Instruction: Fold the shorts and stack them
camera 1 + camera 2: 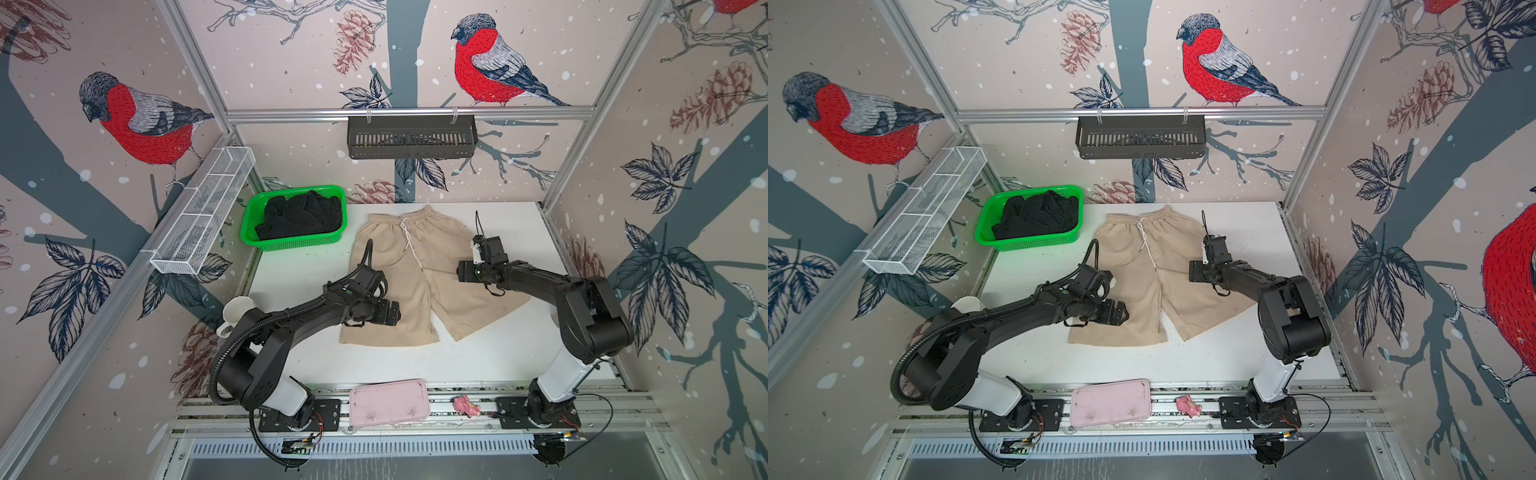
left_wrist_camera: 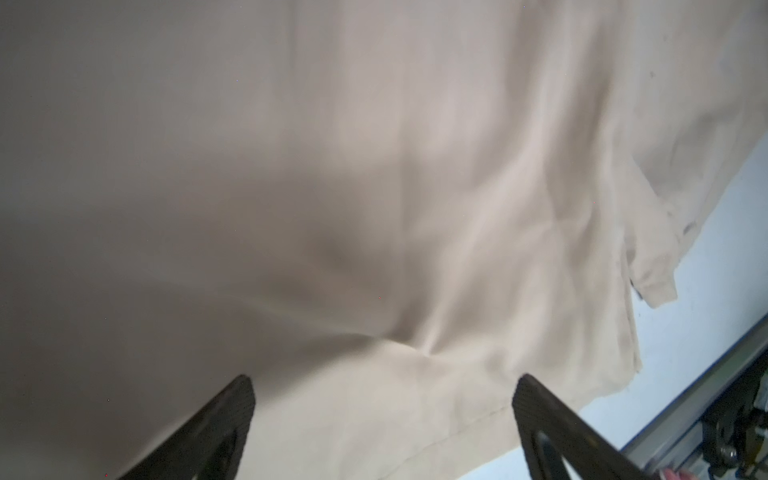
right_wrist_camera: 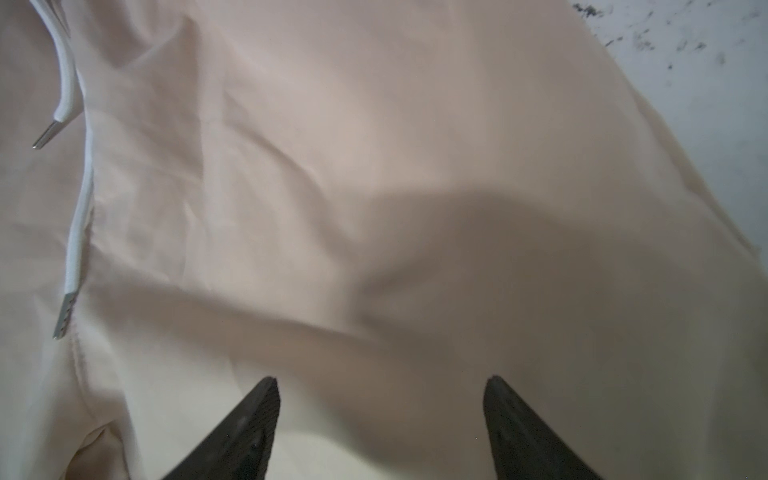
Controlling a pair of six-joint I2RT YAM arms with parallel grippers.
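Observation:
The beige shorts (image 1: 386,266) (image 1: 1133,274) lie spread flat on the white table (image 1: 478,357), waistband at the back and a white drawstring (image 3: 79,216) down the front. The black shorts (image 1: 299,218) (image 1: 1038,218) sit crumpled in a green basket (image 1: 291,245). My left gripper (image 1: 394,318) (image 1: 1122,313) hovers over the left leg near its hem, open with only beige cloth (image 2: 374,166) below it (image 2: 384,380). My right gripper (image 1: 461,270) (image 1: 1192,270) is open over the right leg (image 3: 374,166), nothing between its fingers (image 3: 381,380).
A pink tray (image 1: 388,402) and a small pink rag (image 1: 467,406) rest on the front rail. A white mug (image 1: 235,313) stands by the left arm. A white wire shelf (image 1: 203,212) hangs on the left wall and a black shelf (image 1: 411,137) on the back rail.

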